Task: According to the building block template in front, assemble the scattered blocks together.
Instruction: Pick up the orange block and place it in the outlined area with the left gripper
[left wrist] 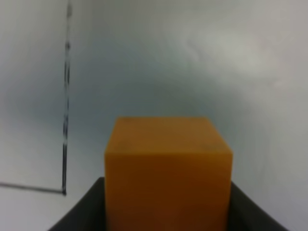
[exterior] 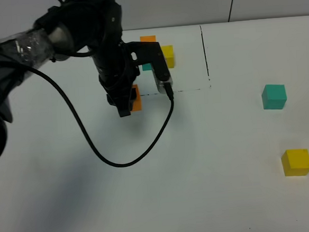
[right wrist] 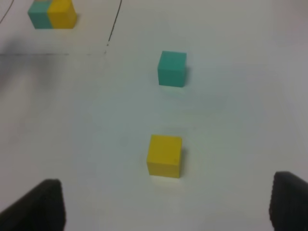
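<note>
From the high camera we see the left gripper point(exterior: 124, 106) pointing down at the white table point(exterior: 213, 197), its jaws closed tight on the orange cube point(exterior: 136, 99). The cube hangs near the left end of the near line of the black frame point(exterior: 205, 54). It is lifted clear of the table. Inside the frame, toward the far edge, stands the template point(exterior: 167, 56), its orange, teal and yellow cubes joined and partly hidden behind the arm. A black cable point(exterior: 110, 160) loops from the arm across the table. Well to the right, outside the frame, the teal cube point(exterior: 274, 96) lies farther away and the yellow cube point(exterior: 296, 162) lies nearer.

In the left wrist view the orange cube point(left wrist: 168, 159) fills the space between the dark fingers point(left wrist: 79, 211), gripped on both sides, with a corner of the frame line beside it.

In the right wrist view the right gripper point(right wrist: 167, 204) stands wide open and holds nothing. The yellow cube point(right wrist: 164, 155) lies just ahead of it, the teal cube point(right wrist: 172, 68) lies beyond that, and the template point(right wrist: 52, 13) lies farther off.
</note>
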You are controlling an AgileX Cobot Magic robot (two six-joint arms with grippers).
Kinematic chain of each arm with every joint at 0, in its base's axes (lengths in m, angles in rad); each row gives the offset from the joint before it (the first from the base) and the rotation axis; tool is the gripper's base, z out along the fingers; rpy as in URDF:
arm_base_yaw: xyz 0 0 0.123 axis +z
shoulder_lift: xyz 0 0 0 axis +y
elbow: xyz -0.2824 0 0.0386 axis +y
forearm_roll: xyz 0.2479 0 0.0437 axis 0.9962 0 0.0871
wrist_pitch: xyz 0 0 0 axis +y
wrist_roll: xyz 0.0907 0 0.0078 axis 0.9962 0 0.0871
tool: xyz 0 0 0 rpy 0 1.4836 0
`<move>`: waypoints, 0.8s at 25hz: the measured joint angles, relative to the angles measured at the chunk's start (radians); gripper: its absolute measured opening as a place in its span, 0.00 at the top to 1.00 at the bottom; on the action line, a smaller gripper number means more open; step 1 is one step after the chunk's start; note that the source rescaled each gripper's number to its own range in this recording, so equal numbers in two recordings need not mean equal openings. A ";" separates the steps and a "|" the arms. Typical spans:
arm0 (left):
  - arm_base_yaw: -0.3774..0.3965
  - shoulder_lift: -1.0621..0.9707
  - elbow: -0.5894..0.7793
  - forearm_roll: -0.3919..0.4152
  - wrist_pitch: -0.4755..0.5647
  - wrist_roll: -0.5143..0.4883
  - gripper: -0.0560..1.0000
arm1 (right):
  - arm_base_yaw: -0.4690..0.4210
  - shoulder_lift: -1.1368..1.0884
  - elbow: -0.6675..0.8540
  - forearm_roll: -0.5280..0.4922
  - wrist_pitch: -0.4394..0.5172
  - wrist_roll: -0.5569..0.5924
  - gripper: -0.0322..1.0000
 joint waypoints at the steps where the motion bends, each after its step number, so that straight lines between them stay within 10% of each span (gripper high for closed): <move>1: -0.014 0.027 -0.032 0.000 0.010 0.015 0.94 | 0.000 0.000 0.000 0.000 0.000 0.000 0.26; 20: -0.077 0.229 -0.262 0.027 0.071 0.052 0.94 | 0.000 0.000 0.000 -0.001 0.000 0.000 0.26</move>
